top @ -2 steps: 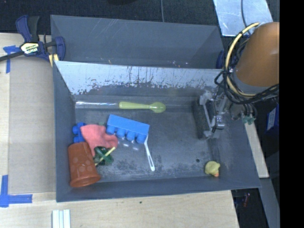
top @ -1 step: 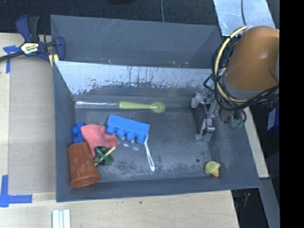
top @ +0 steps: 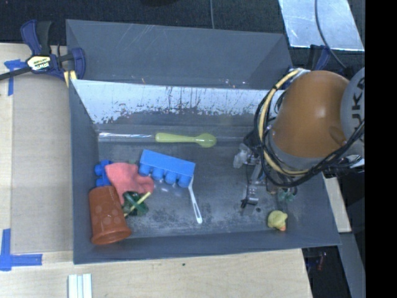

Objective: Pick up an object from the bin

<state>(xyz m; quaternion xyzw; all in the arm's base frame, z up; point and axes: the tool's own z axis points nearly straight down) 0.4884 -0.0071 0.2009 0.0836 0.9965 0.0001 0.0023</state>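
A grey metal bin seen from above, with a few loose things on its floor. At the far left, near the front wall, a brown plastic cup lies on its side. Touching it are a crumpled pink cloth, a small blue piece behind the cloth, and a small green and yellow toy. Just right of the cloth sits a blue block with a scalloped lower edge, and a thin white stick slants away from under it toward the front. Behind these, near the back wall, lies a pale green spoon.

Right of centre the gripper hangs low over bare floor, under the arm's rounded orange cover and its looped cables. How wide the gripper stands cannot be told, and nothing can be seen in it. The nearest thing is a small yellow-green lump, just to its right, in the front right corner by the wall.

Risks, as a judgement: closing where it hangs would likely catch nothing, since the floor beneath looks bare. Going for the lump means working tight against the corner — the gripper could strike the wall or nudge the lump away. The dangling cables could also drag on the bin's rim.
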